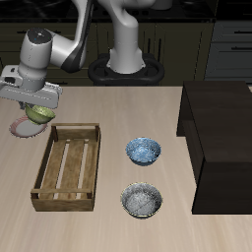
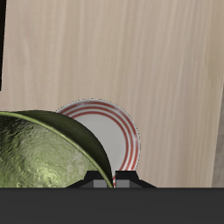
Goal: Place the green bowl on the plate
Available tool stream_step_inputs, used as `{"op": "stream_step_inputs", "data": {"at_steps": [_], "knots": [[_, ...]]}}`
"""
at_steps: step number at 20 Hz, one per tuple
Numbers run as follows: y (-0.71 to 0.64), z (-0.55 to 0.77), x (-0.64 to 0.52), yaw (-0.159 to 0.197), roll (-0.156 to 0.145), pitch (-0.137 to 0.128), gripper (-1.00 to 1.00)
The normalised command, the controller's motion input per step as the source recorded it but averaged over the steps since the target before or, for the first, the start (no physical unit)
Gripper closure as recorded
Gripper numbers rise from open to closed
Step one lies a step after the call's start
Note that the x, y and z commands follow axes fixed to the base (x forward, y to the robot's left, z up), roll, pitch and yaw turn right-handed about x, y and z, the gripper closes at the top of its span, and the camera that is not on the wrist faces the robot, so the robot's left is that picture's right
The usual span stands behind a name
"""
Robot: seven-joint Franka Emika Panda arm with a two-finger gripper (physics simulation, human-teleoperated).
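The green bowl (image 1: 40, 114) is yellow-green with a mottled olive inside. It hangs in my gripper (image 1: 35, 108), which is shut on its rim, held tilted just above the plate (image 1: 21, 128). The plate has a pinkish-red rim and pale centre and lies near the table's side edge, partly hidden behind the bowl and gripper in the exterior view. In the wrist view the green bowl (image 2: 48, 153) fills the near field and the plate (image 2: 115, 131) shows below and beyond it, partly covered by the bowl.
A wooden slatted crate (image 1: 69, 165) lies close beside the plate, toward the table's front edge. A blue patterned bowl (image 1: 144, 151) and a grey-white speckled bowl (image 1: 143, 200) sit past the crate. A dark box (image 1: 221, 138) stands at the right side in the exterior view.
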Motion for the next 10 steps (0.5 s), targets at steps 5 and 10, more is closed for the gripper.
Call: {"op": "stream_step_inputs", "data": {"at_steps": [5,10], "knots": [[-0.1,-0.26,-0.11,0.003,-0.022,0.03,1.0],[-0.19,-0.28,-0.02,0.004,-0.066,0.044,1.0]]}}
